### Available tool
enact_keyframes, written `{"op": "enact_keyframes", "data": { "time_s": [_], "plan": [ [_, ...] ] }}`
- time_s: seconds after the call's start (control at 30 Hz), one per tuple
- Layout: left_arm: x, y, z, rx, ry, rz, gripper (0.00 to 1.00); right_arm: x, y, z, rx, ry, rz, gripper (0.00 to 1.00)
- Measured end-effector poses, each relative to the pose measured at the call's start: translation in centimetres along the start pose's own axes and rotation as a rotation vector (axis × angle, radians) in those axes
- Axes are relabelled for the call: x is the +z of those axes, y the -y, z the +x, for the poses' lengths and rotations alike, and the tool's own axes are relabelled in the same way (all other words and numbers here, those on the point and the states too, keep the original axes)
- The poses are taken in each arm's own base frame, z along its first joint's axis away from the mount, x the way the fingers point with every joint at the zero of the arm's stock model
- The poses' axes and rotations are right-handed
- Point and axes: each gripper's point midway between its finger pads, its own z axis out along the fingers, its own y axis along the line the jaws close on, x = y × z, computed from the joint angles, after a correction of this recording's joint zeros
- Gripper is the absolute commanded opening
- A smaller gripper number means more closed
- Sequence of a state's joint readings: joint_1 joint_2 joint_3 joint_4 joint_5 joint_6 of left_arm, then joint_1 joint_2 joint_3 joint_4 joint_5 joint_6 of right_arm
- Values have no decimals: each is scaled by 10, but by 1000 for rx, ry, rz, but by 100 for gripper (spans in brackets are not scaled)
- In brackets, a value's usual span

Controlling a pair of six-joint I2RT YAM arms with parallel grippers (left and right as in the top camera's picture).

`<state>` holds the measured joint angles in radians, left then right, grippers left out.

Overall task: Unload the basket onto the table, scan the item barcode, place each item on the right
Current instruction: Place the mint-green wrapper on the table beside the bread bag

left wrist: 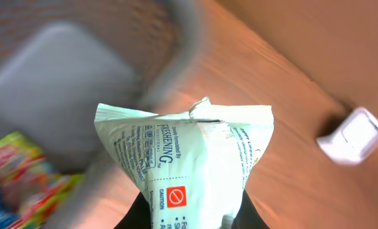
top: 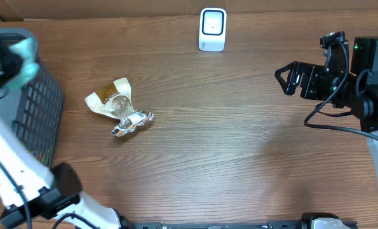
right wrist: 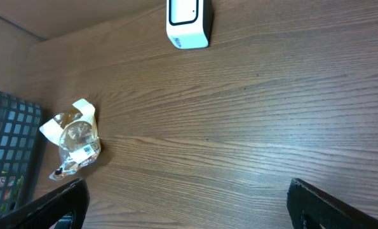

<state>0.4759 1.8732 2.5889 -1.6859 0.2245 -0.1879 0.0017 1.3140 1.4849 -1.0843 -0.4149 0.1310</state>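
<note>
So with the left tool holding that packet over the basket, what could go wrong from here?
The left tool pinches the packet by one end only, so it could sag or slip on the way to the scanner.
The face in the left wrist view shows text and a caution mark but no barcode, so the wrong side might be presented.
A low carry could snag the crumpled wrapper lying between the basket and the scanner.

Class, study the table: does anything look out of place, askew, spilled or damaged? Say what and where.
The crumpled clear-and-yellow wrapper lies twisted and creased on the brown wooden table, left of centre, outside the dark mesh basket. Nothing looks spilled; the white box-shaped scanner stands at the far edge.
</note>
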Motion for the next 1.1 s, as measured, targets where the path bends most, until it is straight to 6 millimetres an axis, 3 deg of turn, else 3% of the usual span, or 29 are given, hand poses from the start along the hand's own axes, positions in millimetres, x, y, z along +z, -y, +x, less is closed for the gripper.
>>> {"op": "enact_keyframes", "data": {
  "time_s": [0.13,0.2,0.33,0.57,0.83,1.0,1.1],
  "plan": [
    [18,62,30,169,-77,24,4,1,1,1,2,-7,1,100],
    [31,76,48,209,-128,-4,4,3,2,2,7,-15,3,100],
    [72,85,89,258,-254,-130,4,5,3,2,9,-20,4,100],
    [163,101,138,304,-328,-171,4,5,3,2,9,-20,4,100],
    [241,86,210,313,-413,-185,10,6,3,2,10,-21,4,100],
    [268,71,234,306,-412,-187,28,6,3,2,9,-20,4,100],
    [274,63,246,298,-425,-198,42,6,3,2,9,-20,4,100]
  ]
}}
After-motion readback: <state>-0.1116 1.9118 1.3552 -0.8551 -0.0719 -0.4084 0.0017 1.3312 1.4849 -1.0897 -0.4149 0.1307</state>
